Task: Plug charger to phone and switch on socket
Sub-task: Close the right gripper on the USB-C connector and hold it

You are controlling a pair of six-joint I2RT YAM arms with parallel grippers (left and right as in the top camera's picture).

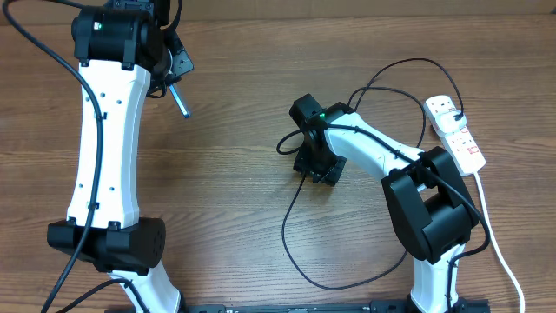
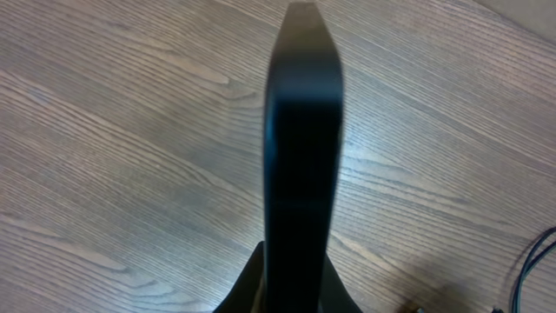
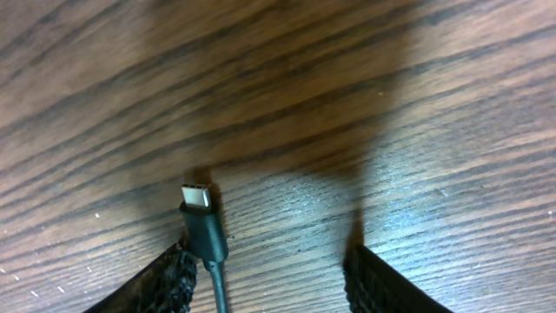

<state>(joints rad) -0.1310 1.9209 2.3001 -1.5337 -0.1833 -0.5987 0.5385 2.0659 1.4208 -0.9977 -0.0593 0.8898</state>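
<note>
My left gripper at the far left is shut on the phone and holds it edge-on above the table. In the left wrist view the phone is a dark slab standing between the jaws; its screen is hidden. My right gripper is low over the table centre. Its fingers are open, and the charger's connector tip lies on the wood against the left finger. The black charger cable loops across the table to its plug in the white socket strip at the right.
The strip's thick white cord runs down the right side toward the front edge. The black cable loops in front of the right arm's base and arcs behind the right arm. A bend of black cable shows at the left wrist view's right edge.
</note>
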